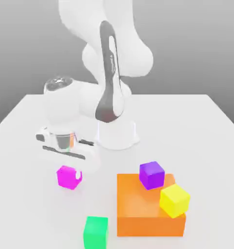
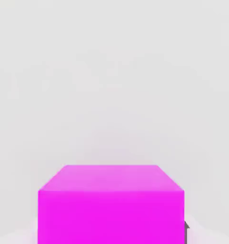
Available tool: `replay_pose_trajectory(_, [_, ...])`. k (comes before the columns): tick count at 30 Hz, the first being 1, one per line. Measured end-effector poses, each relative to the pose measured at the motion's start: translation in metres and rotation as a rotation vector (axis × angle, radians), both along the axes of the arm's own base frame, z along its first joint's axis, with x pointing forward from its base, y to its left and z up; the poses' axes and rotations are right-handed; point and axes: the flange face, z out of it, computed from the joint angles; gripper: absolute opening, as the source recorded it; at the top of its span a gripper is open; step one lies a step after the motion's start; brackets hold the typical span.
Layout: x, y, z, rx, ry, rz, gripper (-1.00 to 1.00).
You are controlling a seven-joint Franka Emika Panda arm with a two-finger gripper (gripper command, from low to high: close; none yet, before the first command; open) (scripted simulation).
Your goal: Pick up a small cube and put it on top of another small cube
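My claw (image 1: 75, 168) is squeezed in tight around the pink cube (image 1: 68, 176); the cube sits on the white counter (image 1: 196, 126), right under my hand, with a finger (image 1: 79, 173) touching its side; in the hand view the pink cube (image 2: 111, 205) looks very close. Off toward the exterior view's right is an orange block (image 1: 138, 209), with a purple cube (image 1: 152, 174) and a yellow cube (image 1: 174, 200) on it; a green cube (image 1: 96, 232) sits near the block.

Light: bright, even and diffuse across the white worktop (image 1: 196, 116).
Shadows: faint, soft patches beneath the orange block (image 1: 138, 209) and green cube (image 1: 96, 232).
Glare: pale sheen on the arm's shell.
Focus: edges slightly soft.
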Motion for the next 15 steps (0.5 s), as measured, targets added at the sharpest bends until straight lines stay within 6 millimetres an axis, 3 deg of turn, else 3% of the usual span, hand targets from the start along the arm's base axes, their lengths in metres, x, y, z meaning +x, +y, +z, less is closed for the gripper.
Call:
replay_pose_trajectory(2, [0.005, 0.005, 0.014, 0.001, -0.001, 0.010, -1.00])
replay_pose_trajectory(6, [0.066, 0.052, 0.044, 0.000, -0.002, 0.095, -1.00])
replay_pose_trajectory(11, [0.131, 0.159, 0.090, 0.001, -0.002, 0.225, -1.00])
replay_pose_trajectory(15, [0.151, 0.258, 0.126, 0.004, -0.001, 0.326, -1.00])
